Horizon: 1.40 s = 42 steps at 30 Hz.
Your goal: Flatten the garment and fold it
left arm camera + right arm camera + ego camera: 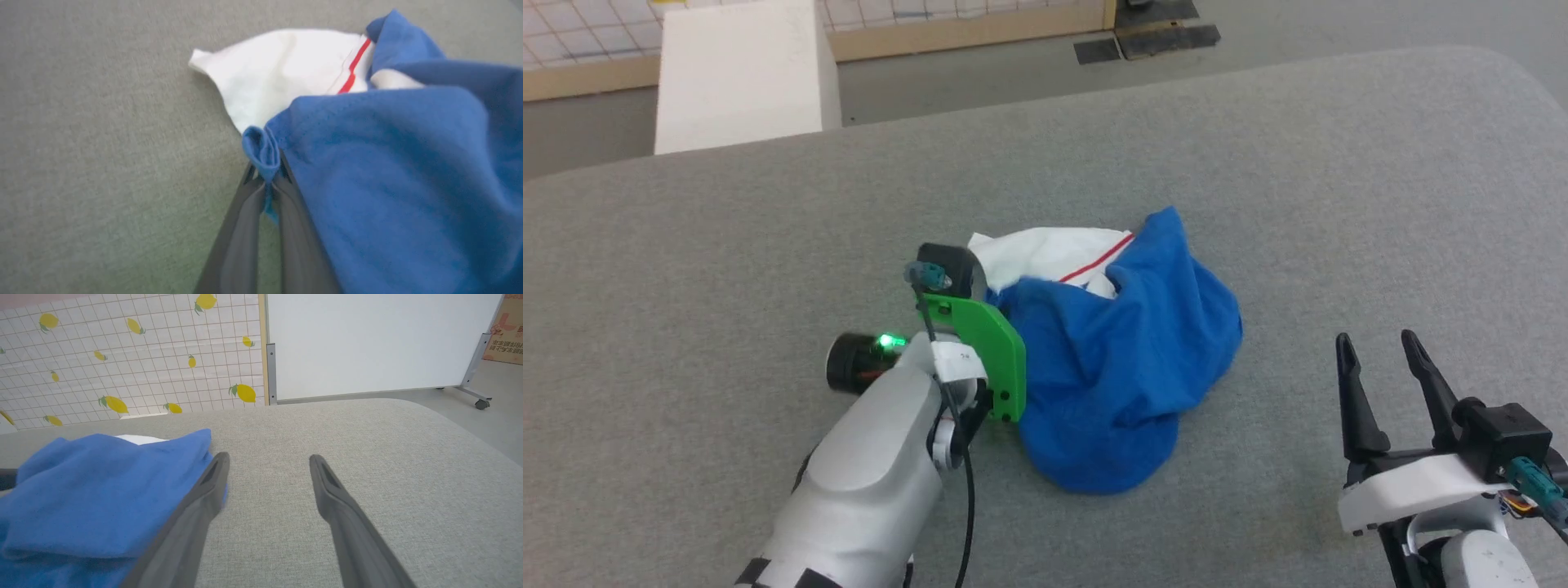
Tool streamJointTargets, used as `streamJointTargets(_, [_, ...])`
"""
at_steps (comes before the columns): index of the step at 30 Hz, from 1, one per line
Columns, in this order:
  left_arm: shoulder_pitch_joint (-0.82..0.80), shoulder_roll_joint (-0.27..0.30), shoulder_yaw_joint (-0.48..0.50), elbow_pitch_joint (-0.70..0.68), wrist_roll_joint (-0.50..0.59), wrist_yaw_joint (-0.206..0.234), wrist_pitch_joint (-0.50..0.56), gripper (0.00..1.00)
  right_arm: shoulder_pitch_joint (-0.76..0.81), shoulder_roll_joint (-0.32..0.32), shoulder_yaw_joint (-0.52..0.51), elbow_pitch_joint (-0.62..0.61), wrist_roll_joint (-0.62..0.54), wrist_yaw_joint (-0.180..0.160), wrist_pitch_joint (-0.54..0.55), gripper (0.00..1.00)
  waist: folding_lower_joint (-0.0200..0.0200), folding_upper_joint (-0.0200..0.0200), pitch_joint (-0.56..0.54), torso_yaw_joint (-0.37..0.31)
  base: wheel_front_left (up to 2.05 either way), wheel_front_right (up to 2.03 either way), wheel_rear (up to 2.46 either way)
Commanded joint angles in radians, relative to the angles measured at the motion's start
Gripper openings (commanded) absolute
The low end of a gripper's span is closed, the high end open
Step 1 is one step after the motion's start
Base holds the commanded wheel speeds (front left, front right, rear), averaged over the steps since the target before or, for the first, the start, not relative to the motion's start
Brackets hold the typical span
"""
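While the garment point(1127, 367) lies bunched on the bench point(768, 245), a blue fold is pinched by the fingers of the left gripper point(265, 171); the right gripper point(1378, 343) is held spread, apart. A slow outward pull is advised, lest the fold slip.
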Motion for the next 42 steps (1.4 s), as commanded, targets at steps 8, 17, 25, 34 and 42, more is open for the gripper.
streamJointTargets(8, [0.036, -0.019, -0.076, -0.254, 0.051, -0.067, -0.177, 0.0, 0.026, 0.001, -0.021, -0.011, -0.016, -0.001, 0.01, 1.0, -0.0001, 0.0058, -0.108, 0.075, 0.0, 0.0, 0.0])
streamJointTargets(17, [0.221, -0.026, -0.352, -0.408, -0.002, -0.158, 0.076, 0.0, 0.056, 0.001, -0.042, -0.044, -0.019, -0.001, 0.032, 1.0, -0.0001, 0.0058, -0.146, 0.114, 0.0, 0.0, 0.0])
streamJointTargets(25, [0.323, -0.006, -0.494, -0.347, -0.101, -0.182, 0.194, 1.0, 0.058, 0.001, -0.039, -0.057, -0.016, -0.001, 0.038, 1.0, -0.0001, 0.0058, -0.141, 0.124, 0.0, 0.0, 0.0])
streamJointTargets(34, [0.305, -0.017, -0.315, -0.407, -0.141, -0.128, -0.092, 1.0, 0.056, 0.001, -0.029, -0.079, -0.02, -0.001, 0.047, 1.0, -0.0001, 0.0058, -0.134, 0.146, 0.0, 0.0, 0.0])
streamJointTargets(42, [0.342, 0.06, -0.043, -0.496, -0.085, 0.05, -0.452, 1.0, 0.056, 0.001, -0.012, -0.098, -0.021, -0.001, 0.059, 1.0, -0.0001, 0.0058, -0.139, 0.179, 0.0, 0.0, 0.0])
